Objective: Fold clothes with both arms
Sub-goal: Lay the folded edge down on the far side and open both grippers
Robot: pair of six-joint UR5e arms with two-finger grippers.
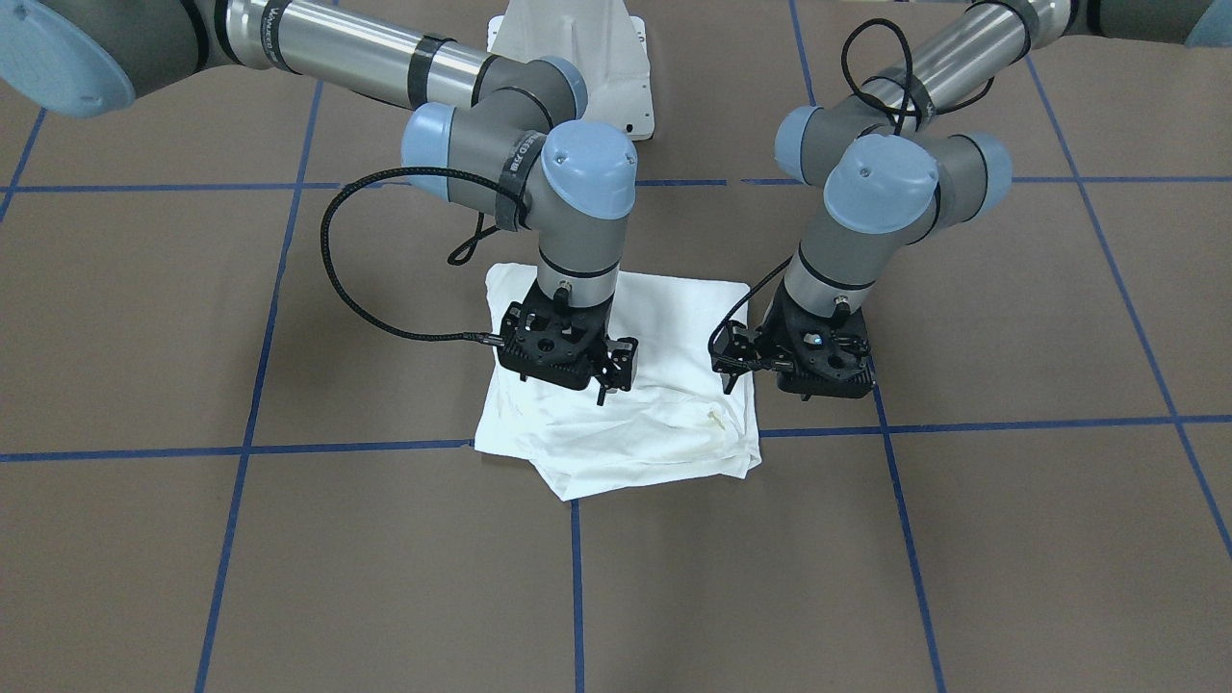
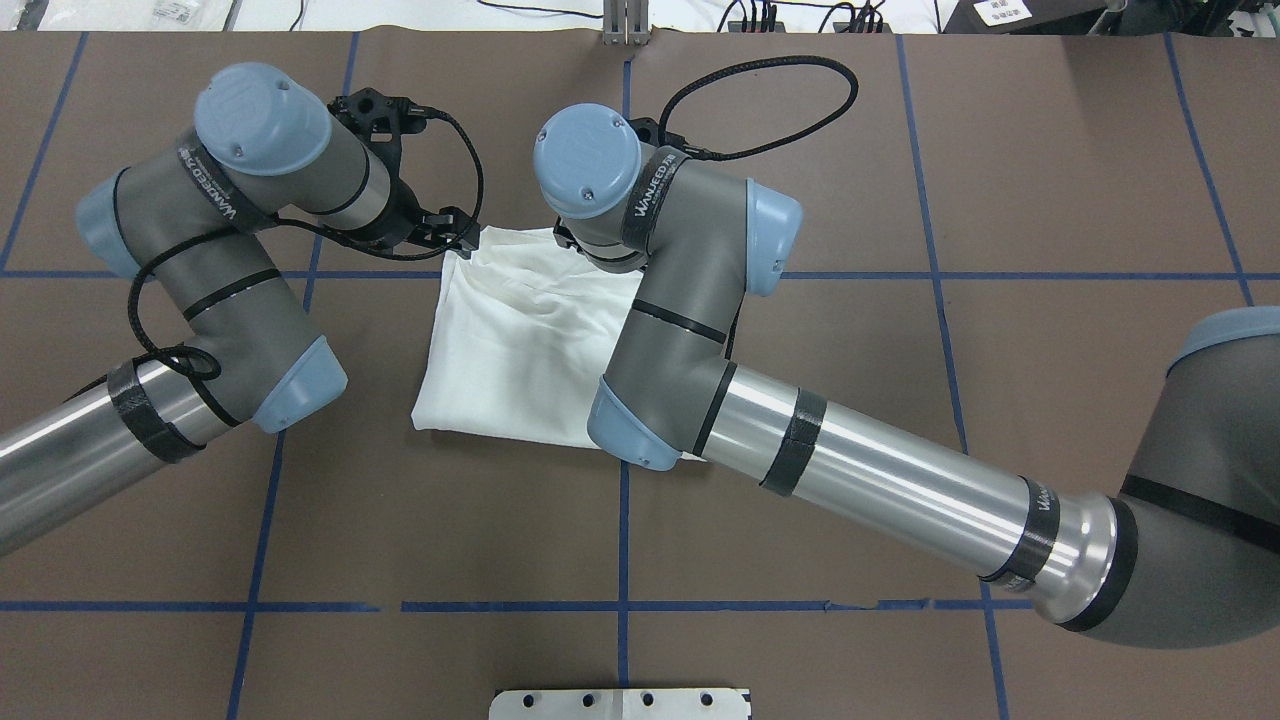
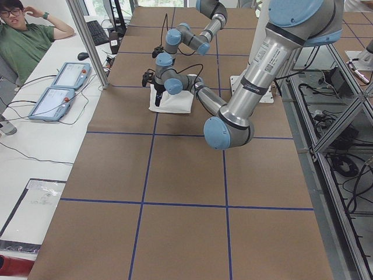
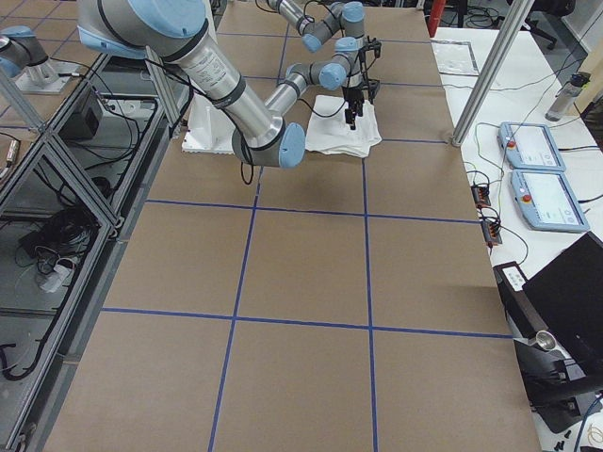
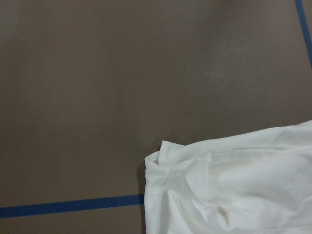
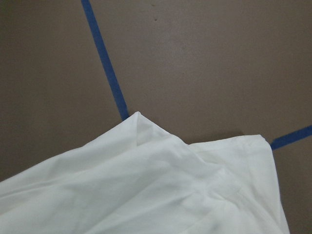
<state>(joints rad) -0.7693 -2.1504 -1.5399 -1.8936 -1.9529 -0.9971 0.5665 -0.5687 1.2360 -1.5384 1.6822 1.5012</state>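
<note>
I count one white T-shirt [image 1: 664, 318], soft and wrinkled, folded to a rough rectangle on the brown worktop [image 1: 289, 577]. The black right end effector [image 1: 614, 371] is above it and the left end effector [image 1: 729, 371] at its edge; both are open.

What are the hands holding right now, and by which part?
Nothing, as far as shows: left hand and right hand hover over the folded shirt.

Overhead: pt of folded white cotton shirt [image 2: 500, 340] hidden under silver-grey right arm [image 2: 690, 300], black right gripper [image 1: 616, 380] too; fingers open. Wrist cams crop shirt at edges.
</note>
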